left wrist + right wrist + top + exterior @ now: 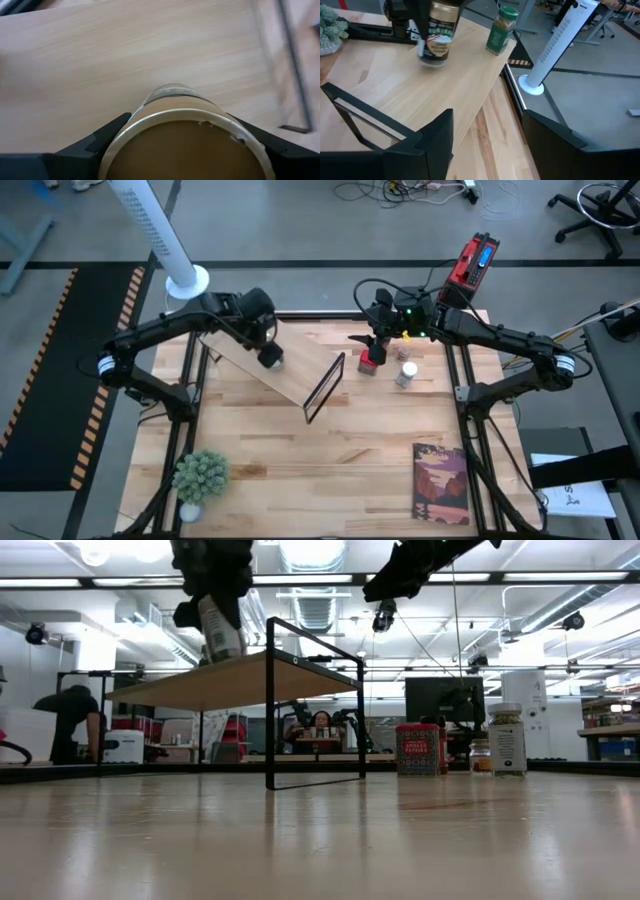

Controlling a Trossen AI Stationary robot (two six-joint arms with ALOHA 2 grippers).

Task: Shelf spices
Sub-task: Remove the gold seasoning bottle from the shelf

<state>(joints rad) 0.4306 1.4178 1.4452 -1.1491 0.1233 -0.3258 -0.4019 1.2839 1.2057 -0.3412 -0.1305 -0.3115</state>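
Note:
The shelf [290, 380], a slanted pale plank with a black frame [325, 387] at one end, stands mid-table. My left gripper [270, 357] is over the plank, shut on a tan-topped jar [437, 40]. A green-lidded jar [501, 29] stands on the plank's far part. My right gripper [487, 120] hovers open and holds nothing, above a red tin [371, 362]. The tin stands on the table beside a white-lidded jar [507, 738] and a small jar [480, 755]. My left gripper pinches the tan-topped jar between its two fingers [112, 137], which sit on opposite sides of its upper part just under the lid [190, 145]. They come from above, slanting down. The jar hangs tilted below them, with its base [432, 61] at the plank; whether it touches, I cannot tell.
A potted plant [200, 475] stands at the near left corner and a book [440, 482] lies at the near right. A white tower fan [160, 230] stands beyond the table's far left. The table between the shelf and the near edge is bare wood.

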